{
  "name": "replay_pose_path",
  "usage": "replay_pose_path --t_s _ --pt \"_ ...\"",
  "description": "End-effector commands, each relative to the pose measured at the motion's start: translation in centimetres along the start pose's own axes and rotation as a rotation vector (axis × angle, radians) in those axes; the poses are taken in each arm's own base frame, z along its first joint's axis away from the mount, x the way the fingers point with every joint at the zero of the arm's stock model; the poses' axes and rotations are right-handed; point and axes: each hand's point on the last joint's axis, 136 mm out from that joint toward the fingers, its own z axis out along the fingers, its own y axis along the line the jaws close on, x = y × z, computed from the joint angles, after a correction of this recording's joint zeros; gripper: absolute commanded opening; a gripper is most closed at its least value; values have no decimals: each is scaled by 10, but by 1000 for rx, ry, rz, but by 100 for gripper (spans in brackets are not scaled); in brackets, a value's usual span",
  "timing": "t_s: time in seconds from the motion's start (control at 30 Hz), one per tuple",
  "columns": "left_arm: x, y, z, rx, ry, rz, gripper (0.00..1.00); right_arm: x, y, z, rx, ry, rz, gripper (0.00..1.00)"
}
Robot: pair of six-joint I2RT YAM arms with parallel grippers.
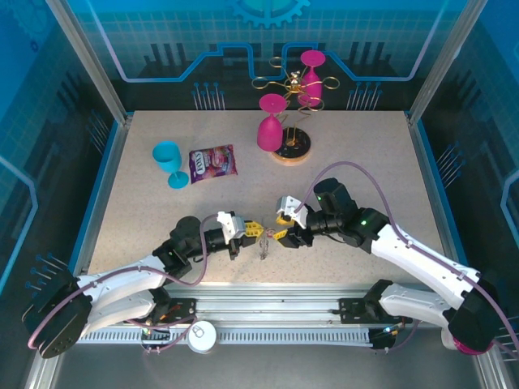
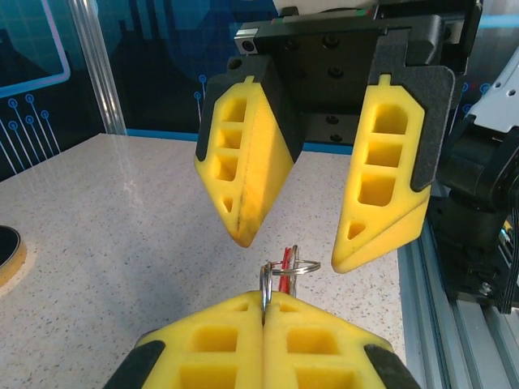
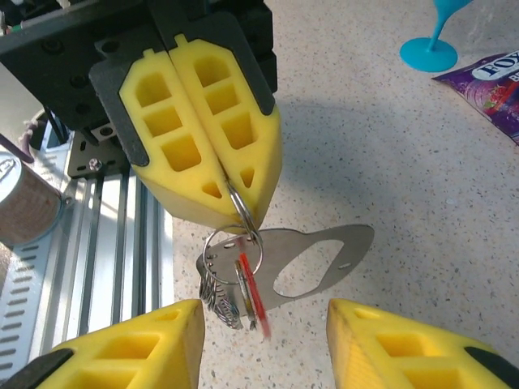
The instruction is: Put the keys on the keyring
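Observation:
The keyring (image 3: 324, 258), a flat grey metal oval loop, hangs above the table with a bunch of thin wire rings (image 3: 212, 285) at one end. My left gripper (image 3: 239, 203) is shut on one wire ring (image 2: 265, 282) at its fingertips. A key with a red head (image 3: 253, 293) dangles from a wire ring beside the loop, and it also appears as the red key (image 2: 285, 259) just past my left gripper (image 2: 264, 304). My right gripper (image 3: 263, 318) is open, its fingers either side of the hanging bunch without touching. In the top view the left gripper (image 1: 251, 231) and right gripper (image 1: 280, 235) face each other over the keyring (image 1: 263, 245).
A gold wire rack (image 1: 285, 81) with pink glasses (image 1: 272, 121) stands at the back centre on a round base. A blue cup (image 1: 169, 160) and a purple snack bag (image 1: 213, 164) lie back left. The aluminium rail (image 1: 268, 304) runs along the near table edge, close under the grippers.

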Motion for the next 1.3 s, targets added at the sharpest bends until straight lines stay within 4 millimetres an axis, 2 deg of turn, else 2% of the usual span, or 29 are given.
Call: replay_pose_path --t_s 0.0,0.13,0.23,0.37,0.53,0.63,0.9,1.1,1.2,1.27 --pt "-12 -1 -1 -3 -57 8 0 -9 3 2 -27 -51 15 45" --pt "-14 0 -2 -4 -69 4 0 -9 2 6 -29 -52 14 43" --pt "-15 -1 -2 -4 -76 1 0 -6 3 9 -43 -40 14 37" --pt "-17 0 -2 -7 -88 -5 0 -7 4 10 -56 -45 16 33" --pt "-20 0 -2 -5 -103 -12 0 -9 5 9 -60 -51 10 10" --pt "-21 -1 -2 -2 -111 -11 0 -3 6 9 -61 -28 -1 0" --pt "-39 -4 5 45 -157 18 0 21 14 32 -94 100 -28 0" --pt "-38 -3 6 43 -158 24 0 16 10 24 -45 87 -51 0" --pt "-35 -4 5 44 -155 22 0 7 4 12 7 37 -53 24" --pt "-33 -4 4 44 -152 17 0 2 0 3 34 -9 -55 30"
